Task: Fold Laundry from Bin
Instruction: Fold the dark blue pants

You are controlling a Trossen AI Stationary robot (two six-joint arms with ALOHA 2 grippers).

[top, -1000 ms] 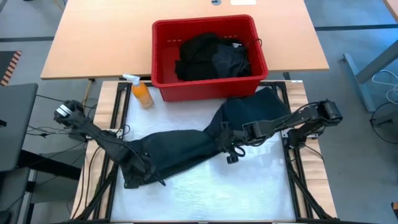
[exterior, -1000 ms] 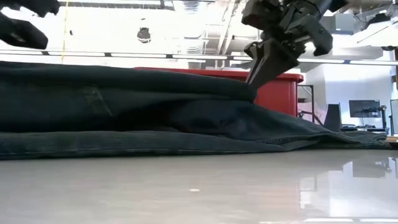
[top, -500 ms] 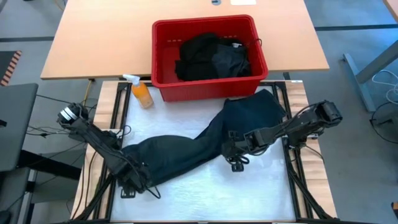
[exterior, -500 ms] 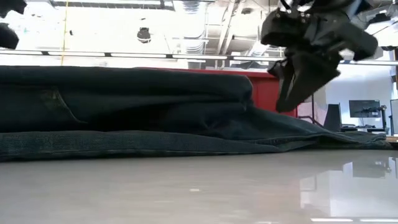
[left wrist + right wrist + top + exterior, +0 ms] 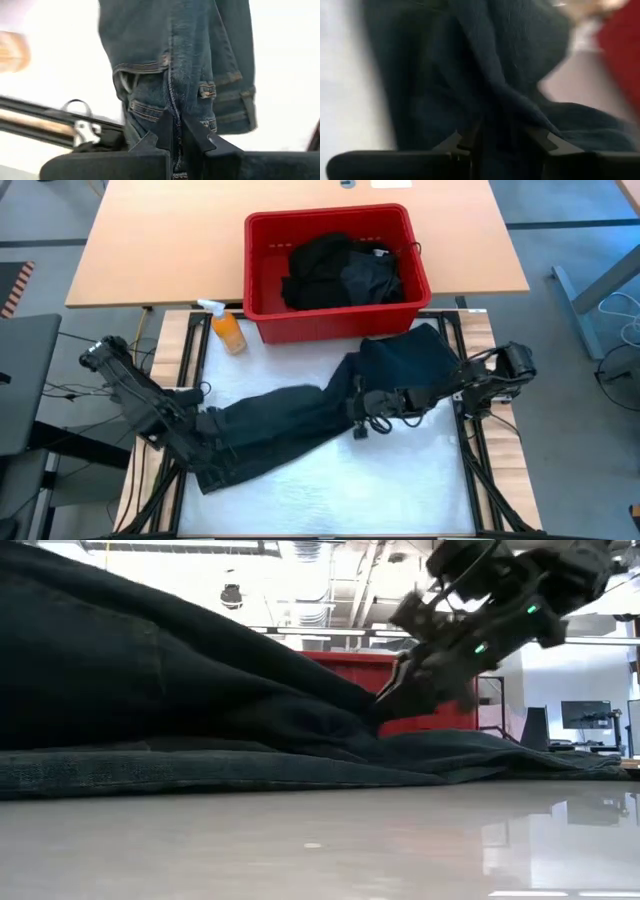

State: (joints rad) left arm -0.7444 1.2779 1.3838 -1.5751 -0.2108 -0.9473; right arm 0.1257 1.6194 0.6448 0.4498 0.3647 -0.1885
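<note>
- Garment on table: dark blue denim jeans [image 5: 300,420], stretched in a long diagonal band across the white table [image 5: 400,490], one end fanned out just in front of the bin; belt loops and waistband stitching show in the left wrist view, so the piece reads as trousers, not a T-shirt
- Left gripper [image 5: 205,442]: at the near-left end of the jeans, fingers pressed together on the waistband seam [image 5: 172,130]; that end is raised off the table in the low view, judged to keep the cloth taut for straightening
- Right gripper [image 5: 362,406]: at mid-length of the jeans, fingers partly apart with a ridge of denim between them; judged to be pinching a fold, though a firm hold cannot be confirmed
- Bin [image 5: 262,240]: red tub at the far side of the table, holding the remaining laundry [image 5: 340,272], a black heap
- Orange spray bottle [image 5: 227,328]: beside the bin's left corner, apart from the jeans
</note>
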